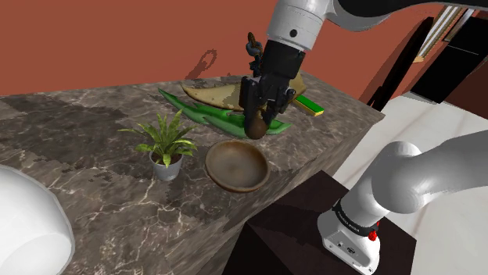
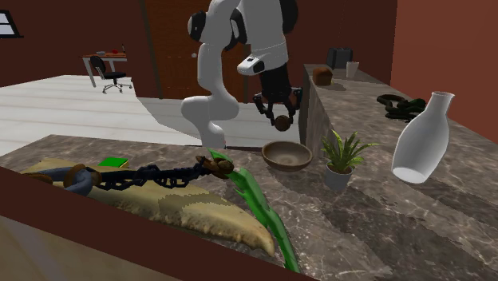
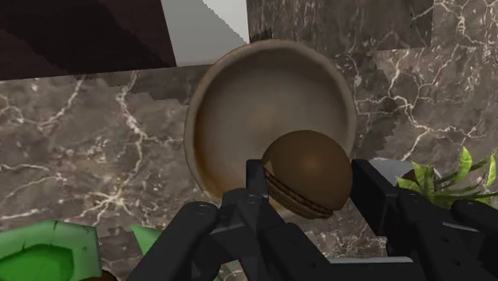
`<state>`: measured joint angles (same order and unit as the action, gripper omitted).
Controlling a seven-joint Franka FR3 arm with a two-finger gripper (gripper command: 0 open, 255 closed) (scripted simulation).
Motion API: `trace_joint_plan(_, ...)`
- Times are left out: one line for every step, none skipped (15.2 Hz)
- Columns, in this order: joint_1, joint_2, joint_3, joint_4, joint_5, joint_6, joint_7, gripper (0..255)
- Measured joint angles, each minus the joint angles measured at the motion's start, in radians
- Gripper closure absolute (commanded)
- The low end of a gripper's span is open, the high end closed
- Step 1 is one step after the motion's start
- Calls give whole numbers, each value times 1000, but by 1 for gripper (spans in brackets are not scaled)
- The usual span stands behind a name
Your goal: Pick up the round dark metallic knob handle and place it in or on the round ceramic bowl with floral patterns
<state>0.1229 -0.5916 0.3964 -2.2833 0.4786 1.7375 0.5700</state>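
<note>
knob (image 3: 307, 172) was clamped between the two fingers of the black gripper (image 3: 307, 198), aloft over the rim of the brown bowl (image 1: 213, 160) | dome faced away from the palm, grooved band nearer it, axis roughly along the fingers | arm arched over the countertop (image 1: 86, 133), hand pointing down | bowl sat near the stand-side edge | potted plant (image 1: 166, 148) stood just beyond
</note>
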Motion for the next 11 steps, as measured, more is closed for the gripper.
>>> trace_joint_plan(2,20,21,18,4,11,20,255)
trace_joint_plan(1,37,32,27,5,22,28,255)
trace_joint_plan(2,41,37,22,7,32,30,255)
trace_joint_plan(3,44,42,18,9,41,31,255)
trace_joint_plan(4,45,46,6,12,54,29,255)
trace_joint_plan(5,48,51,-5,15,68,27,255)
trace_joint_plan(5,50,54,-17,18,82,25,255)
trace_joint_plan(6,49,56,-30,21,94,20,255)
trace_joint_plan(7,51,58,-39,22,104,17,255)
trace_joint_plan(7,51,60,-52,25,116,12,255)
trace_joint_plan(8,52,63,-64,28,129,9,255)
